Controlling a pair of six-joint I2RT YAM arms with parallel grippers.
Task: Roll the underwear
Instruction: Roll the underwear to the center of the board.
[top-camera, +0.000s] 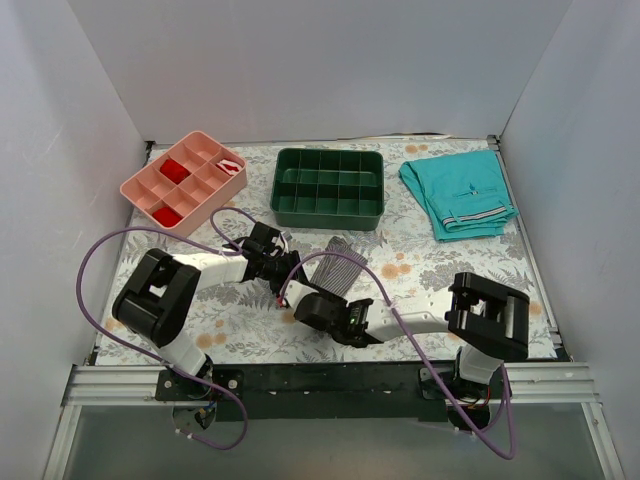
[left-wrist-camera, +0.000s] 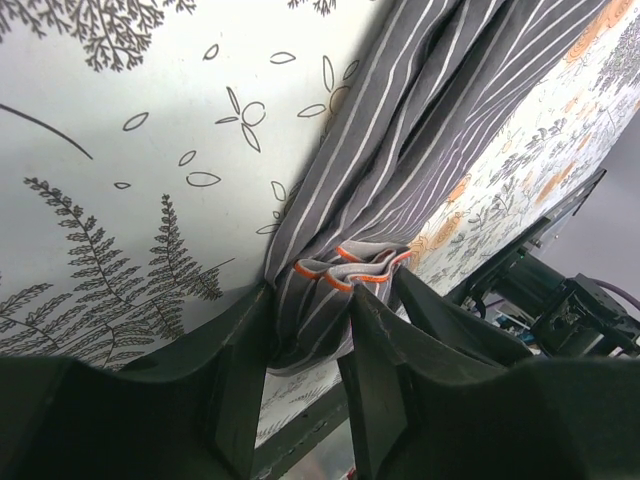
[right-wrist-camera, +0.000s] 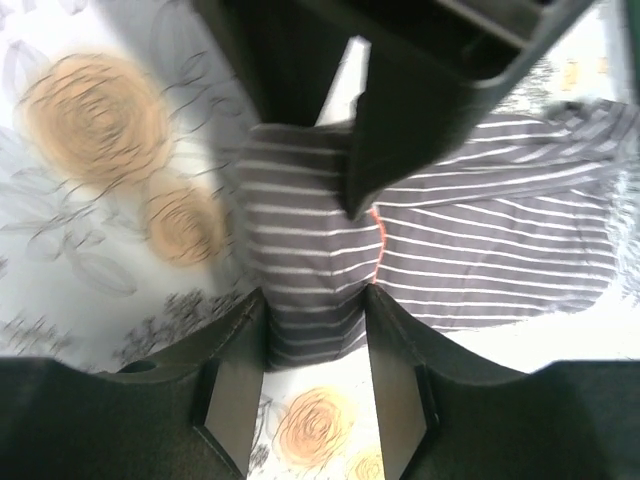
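The underwear (top-camera: 342, 264) is grey cloth with thin white stripes and lies bunched at the middle of the floral table. My left gripper (top-camera: 284, 276) is at its left end. In the left wrist view that gripper (left-wrist-camera: 310, 325) is shut on a gathered fold of the underwear (left-wrist-camera: 400, 150), whose orange-edged hem shows between the fingers. My right gripper (top-camera: 316, 302) comes in from the near side. In the right wrist view it (right-wrist-camera: 315, 325) is closing on the near end of the underwear (right-wrist-camera: 480, 230), and the cloth fills the gap between its fingers. The two grippers are close together.
A pink divided tray (top-camera: 150, 186) holding red items sits at the back left. At the back centre is a dark green divided bin (top-camera: 328, 214). Folded teal shorts (top-camera: 460, 195) lie at the back right. White walls close in three sides. A purple cable (top-camera: 100, 250) loops over the left arm.
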